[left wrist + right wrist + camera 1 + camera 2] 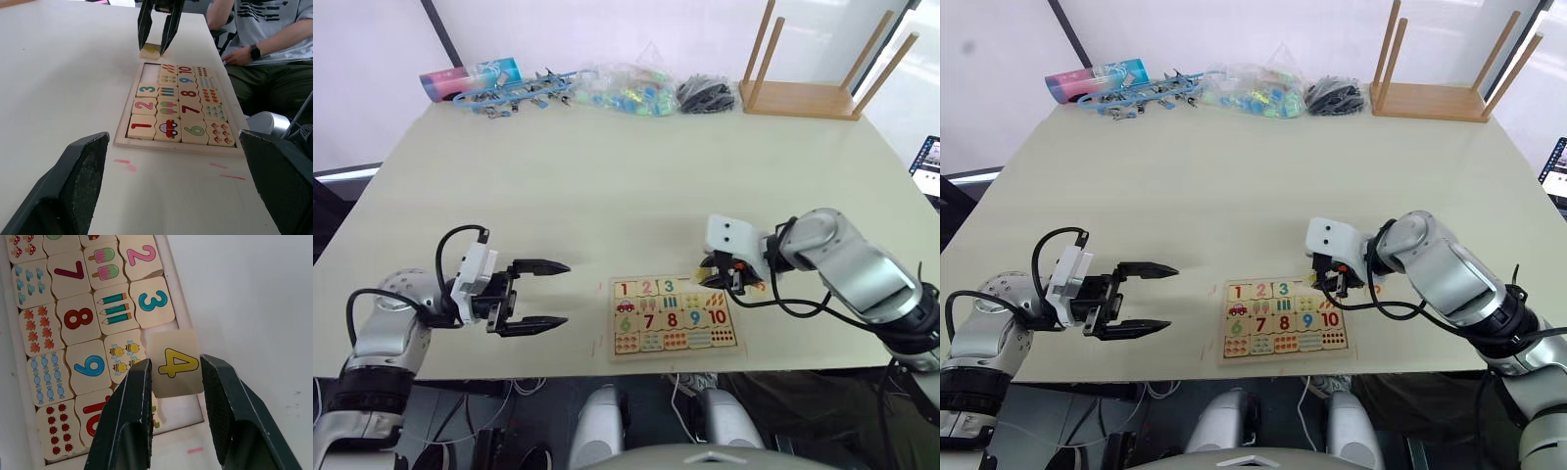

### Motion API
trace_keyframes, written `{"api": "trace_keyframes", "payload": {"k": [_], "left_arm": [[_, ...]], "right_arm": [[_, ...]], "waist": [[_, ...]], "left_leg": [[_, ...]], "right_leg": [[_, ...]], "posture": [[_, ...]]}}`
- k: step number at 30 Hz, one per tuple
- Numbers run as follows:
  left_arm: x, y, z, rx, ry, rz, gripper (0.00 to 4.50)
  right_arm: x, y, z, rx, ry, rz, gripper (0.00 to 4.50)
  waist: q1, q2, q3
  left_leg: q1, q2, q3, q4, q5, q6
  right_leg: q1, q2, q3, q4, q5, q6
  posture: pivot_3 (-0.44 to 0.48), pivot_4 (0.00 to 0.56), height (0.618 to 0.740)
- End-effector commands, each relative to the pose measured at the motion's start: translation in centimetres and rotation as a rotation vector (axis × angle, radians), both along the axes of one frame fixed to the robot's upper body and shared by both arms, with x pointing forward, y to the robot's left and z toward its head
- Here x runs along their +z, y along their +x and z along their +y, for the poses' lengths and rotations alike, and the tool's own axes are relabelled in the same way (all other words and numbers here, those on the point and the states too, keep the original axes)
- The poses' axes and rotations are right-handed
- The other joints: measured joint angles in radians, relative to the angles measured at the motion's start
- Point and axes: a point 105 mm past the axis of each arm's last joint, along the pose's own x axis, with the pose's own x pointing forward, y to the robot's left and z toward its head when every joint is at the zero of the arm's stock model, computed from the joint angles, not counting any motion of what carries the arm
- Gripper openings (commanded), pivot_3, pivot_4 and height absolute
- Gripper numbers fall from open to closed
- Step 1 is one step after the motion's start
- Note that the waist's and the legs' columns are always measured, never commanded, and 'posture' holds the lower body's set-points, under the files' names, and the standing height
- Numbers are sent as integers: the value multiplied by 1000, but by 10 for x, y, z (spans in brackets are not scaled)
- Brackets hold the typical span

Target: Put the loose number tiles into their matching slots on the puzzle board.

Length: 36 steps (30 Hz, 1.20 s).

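- You are looking down over a wide pale table [607,196]. Along its far edge sit an upturned wooden stool [803,93], bags of small coloured items [626,90] and a pile of blue clips [514,93].
- A seated person [274,44] shows in your left wrist view, beyond the table edge.
- The puzzle board [674,315] lies flat near the table's front edge, in front of you and slightly to your right. Its tiles 1, 2 and 3 sit in the top row; 6 to 10 fill the third row.
- Your left gripper [543,294] hovers above the table just left of the board, well apart from it, fingers spread wide and holding nothing.
- Your right gripper [173,396] is at the board's far right end, its fingers pinching the tile printed with a yellow 4 [175,363].
- That tile hangs tilted over the empty slots [183,406] beside tile 3 [152,301], overlapping the board's rim; you cannot tell whether it touches the wood.
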Motion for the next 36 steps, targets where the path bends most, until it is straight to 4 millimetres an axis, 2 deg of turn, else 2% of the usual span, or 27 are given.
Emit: {"api": "trace_keyframes", "payload": {"k": [1, 20, 36], "left_arm": [[9, -4, -2, -57, 1, -35, 4500], [10, -6, -2, -55, -1, -40, 4500], [11, -7, -2, -52, -2, -40, 4500]], "right_arm": [[7, 0, 6, 32, -6, -33, 881], [-10, 9, 15, 77, -86, -58, 881], [-14, 10, 16, 102, -108, -69, 881]], "waist": [[1, 0, 0], [1, -1, 0], [0, -1, 0]], "left_leg": [[0, 0, 0, 0, 0, 0], [0, 0, 0, 0, 0, 0], [0, 0, 0, 0, 0, 0]], "right_leg": [[0, 0, 0, 0, 0, 0], [0, 0, 0, 0, 0, 0], [0, 0, 0, 0, 0, 0]], "posture": [[0, 150, 738], [0, 150, 738], [0, 150, 738]]}}
